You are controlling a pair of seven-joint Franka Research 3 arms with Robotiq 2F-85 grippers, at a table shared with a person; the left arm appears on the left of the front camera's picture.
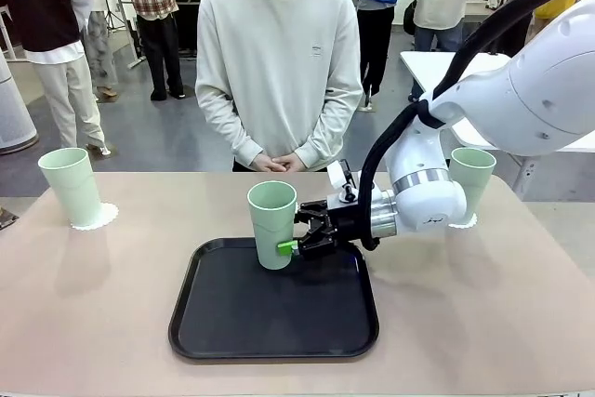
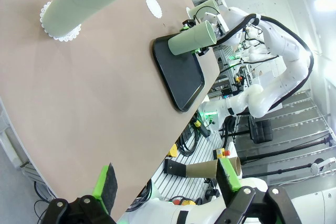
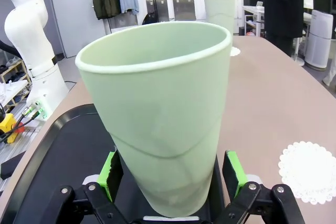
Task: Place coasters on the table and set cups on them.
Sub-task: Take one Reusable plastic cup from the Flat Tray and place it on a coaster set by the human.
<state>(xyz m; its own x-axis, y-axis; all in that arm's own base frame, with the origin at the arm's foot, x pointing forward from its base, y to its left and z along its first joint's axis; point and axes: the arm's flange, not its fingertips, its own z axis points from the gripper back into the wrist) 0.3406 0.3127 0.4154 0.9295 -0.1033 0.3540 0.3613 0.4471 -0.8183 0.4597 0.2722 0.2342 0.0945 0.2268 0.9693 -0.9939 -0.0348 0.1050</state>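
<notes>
Nearest the camera on the tan table [image 1: 84, 323] sits a black tray [image 1: 275, 321], and one mint-green cup [image 1: 272, 224] stands at its far edge, near the middle. The right gripper [image 1: 299, 246] comes in sideways from the right and has that cup low between its fingers. From the right wrist view the cup [image 3: 167, 124] sits right between the two green pads [image 3: 233, 171], leaning a little, and the jaws are spread wide, one pad on each side of the cup's lower body. Can't honestly tell if the pads are pressing on it or just bracketing it.

Just past the tray, in the right wrist view, there's a bare coaster [image 3: 310, 171] lying flat on the table with nothing on it. Same lacy disc shows up as a small white spot [image 2: 153, 7] in the left wrist view.

Further back, the left-side cup [image 1: 71, 186] stands on its own coaster [image 1: 97, 218] near the far left edge. On the far right, another cup [image 1: 471, 179] is half hidden behind the robot's arm, with a bit of coaster [image 1: 464, 222] peeking out under it.

The left gripper [image 2: 167, 182] hangs off beyond the table's edge, fingers wide apart, holding nothing.

At the far side a person [image 1: 279, 62] stands with hands [image 1: 275, 163] clasped in front.
</notes>
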